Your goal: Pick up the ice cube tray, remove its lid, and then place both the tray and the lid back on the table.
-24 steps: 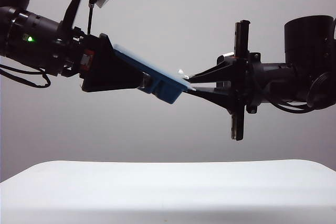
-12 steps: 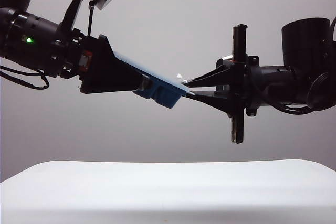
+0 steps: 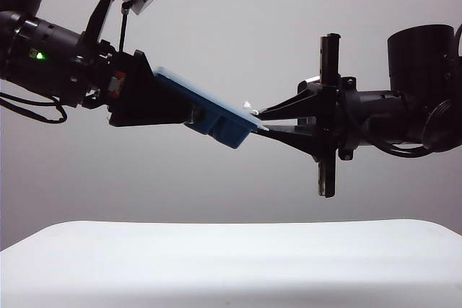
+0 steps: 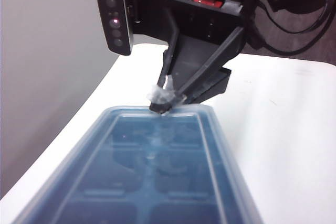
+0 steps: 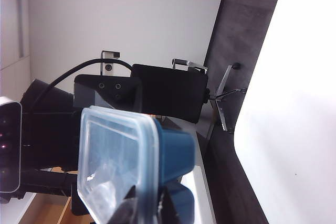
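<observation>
The tray (image 3: 216, 117), with the lid (image 3: 206, 95) on it, was held well above the table (image 3: 231, 265), between the left gripper (image 3: 191, 113) at its left and the right gripper (image 3: 260, 120) at its right end.

Plain grey backdrop (image 3: 231, 48) behind the work area, unmarked. In the right wrist view: pale wall (image 5: 131, 14), bordered by a dark grey strip (image 5: 247, 51). Two small metal brackets (image 5: 109, 56) (image 5: 189, 65) against that wall; thin metal stand (image 5: 224, 98) beside the strip. Brownish patch (image 5: 47, 211) at one corner, unidentifiable.
</observation>
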Controlling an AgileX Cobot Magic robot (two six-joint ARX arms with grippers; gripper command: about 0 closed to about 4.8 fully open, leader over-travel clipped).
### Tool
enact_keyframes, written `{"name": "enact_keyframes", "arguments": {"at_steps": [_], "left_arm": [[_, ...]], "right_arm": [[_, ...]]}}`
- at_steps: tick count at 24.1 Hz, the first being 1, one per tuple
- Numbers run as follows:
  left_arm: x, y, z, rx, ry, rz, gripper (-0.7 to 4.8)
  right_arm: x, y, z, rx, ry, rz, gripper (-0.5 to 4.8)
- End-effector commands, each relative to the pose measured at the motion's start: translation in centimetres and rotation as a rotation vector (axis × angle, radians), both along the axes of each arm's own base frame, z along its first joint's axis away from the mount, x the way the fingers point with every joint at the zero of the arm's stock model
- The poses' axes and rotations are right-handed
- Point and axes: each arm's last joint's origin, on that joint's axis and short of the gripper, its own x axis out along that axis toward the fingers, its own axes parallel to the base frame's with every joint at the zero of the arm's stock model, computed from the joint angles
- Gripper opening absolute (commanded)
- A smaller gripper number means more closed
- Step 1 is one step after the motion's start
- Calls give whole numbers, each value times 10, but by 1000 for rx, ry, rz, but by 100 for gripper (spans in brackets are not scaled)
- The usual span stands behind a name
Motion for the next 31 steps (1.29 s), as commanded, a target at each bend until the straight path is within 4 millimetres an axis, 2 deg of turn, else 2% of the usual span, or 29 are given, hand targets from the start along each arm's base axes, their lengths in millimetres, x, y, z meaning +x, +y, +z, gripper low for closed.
{"name": "enact_keyframes", "arguments": {"at_steps": [1,3,4,5,6,7,8,11,13,16,23,26,31], "left_arm": [[0,-1,2,-10,-12,-11,266],[0,-1,2,-10,-12,-11,266],[0,-1,2,-10,-12,-11,266],[0,-1,2,-10,-12,-11,266],[0,-1,2,-10,-12,-11,266],[0,-1,2,-10,-12,-11,266],[0,-1,2,-10,-13,-9,266],[2,0,4,-12,-32,19,266],[3,0,6,-19,-58,39,266],[4,0,9,-28,-84,53,266],[4,0,9,-29,-95,66,266],[4,0,9,-24,-96,76,266],[4,0,9,-25,-99,76,267]], "right_arm": [[0,1,3,7,-29,6,-7],[0,1,4,11,-42,5,-4],[0,1,5,14,-53,4,16],[0,0,6,19,-67,4,57],[0,0,7,23,-78,3,120],[0,-1,8,27,-92,-4,149],[1,-3,9,28,-107,-8,150],[7,-18,8,22,-118,-81,209],[11,-29,8,20,-117,-110,209],[11,-33,8,21,-91,-81,209],[6,-25,10,28,-47,1,203],[5,-22,11,33,-44,12,153],[4,-17,11,32,-30,25,143]]}}
